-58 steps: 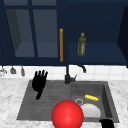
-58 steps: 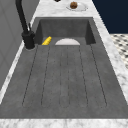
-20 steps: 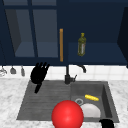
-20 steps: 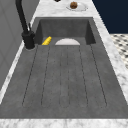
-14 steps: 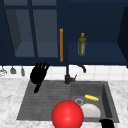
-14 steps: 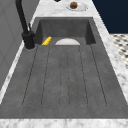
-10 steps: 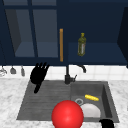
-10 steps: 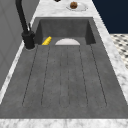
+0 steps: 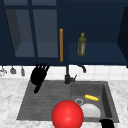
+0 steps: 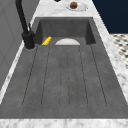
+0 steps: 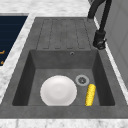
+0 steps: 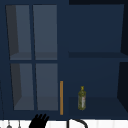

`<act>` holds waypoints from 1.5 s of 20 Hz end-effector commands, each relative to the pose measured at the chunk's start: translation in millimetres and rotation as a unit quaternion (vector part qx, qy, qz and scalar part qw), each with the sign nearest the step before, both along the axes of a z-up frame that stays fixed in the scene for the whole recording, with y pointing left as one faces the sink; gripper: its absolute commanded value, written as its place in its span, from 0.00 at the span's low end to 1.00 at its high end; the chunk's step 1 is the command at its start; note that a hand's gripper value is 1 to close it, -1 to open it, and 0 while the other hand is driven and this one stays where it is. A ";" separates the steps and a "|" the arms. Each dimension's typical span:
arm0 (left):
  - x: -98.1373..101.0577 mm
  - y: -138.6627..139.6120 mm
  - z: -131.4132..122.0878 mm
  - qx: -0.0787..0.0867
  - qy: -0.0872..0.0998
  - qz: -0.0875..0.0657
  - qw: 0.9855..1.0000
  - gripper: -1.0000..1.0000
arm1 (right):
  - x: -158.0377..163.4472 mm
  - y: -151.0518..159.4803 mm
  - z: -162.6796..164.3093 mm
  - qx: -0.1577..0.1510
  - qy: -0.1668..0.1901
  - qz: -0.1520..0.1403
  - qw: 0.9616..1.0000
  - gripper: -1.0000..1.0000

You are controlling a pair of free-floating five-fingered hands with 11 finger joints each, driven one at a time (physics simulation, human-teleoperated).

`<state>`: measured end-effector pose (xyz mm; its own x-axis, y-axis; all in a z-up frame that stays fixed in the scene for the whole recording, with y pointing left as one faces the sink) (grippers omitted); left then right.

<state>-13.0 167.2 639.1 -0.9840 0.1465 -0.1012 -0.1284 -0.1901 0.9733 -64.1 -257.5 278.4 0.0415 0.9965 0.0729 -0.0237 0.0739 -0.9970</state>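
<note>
Left hand (image 9: 38,75) matte black, fingers spread straight, holding nothing, above ribbed grey drainboard (image 9: 42,100). Glossy red ball (image 9: 67,116) lower right of it, well apart. Right hand (image 9: 107,123) at bottom edge, fingers unclear.

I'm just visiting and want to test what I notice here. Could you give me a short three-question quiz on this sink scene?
1. True or false: the white plate lies in the sink basin.
2. What yellow thing lies beside the drain?
3. Are the left hand fingers A) straight, pointing up, or B) curled round the faucet?

Key: 1 true. 2 the corn cob. 3 A.
</note>
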 end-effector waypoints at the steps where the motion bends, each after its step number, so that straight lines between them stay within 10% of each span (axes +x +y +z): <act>1: 4.2 1.7 -4.2 0.062 -0.027 -0.021 0.997 0.00 | 0.0 0.0 0.0 0.000 0.000 0.000 1.000 0.50; 16: -8.3 2.1 -6.1 0.079 -0.013 -0.007 0.997 0.00 | 0.0 0.0 0.0 0.000 0.000 0.000 1.000 0.50; 18: -2.7 1.9 -9.9 0.026 -0.007 0.005 1.000 0.00 | 0.0 0.0 0.0 0.000 0.000 0.000 1.000 0.50; 30: -9.9 22.6 12.6 -0.048 -0.005 0.027 0.998 0.00 | 0.0 0.0 0.0 0.000 0.000 0.000 1.000 0.50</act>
<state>-19.3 187.7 648.4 -0.9827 0.1491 -0.1102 -0.1412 -0.2166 0.9660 -64.1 -257.5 278.4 0.0415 0.9965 0.0729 -0.0237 0.0739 -0.9970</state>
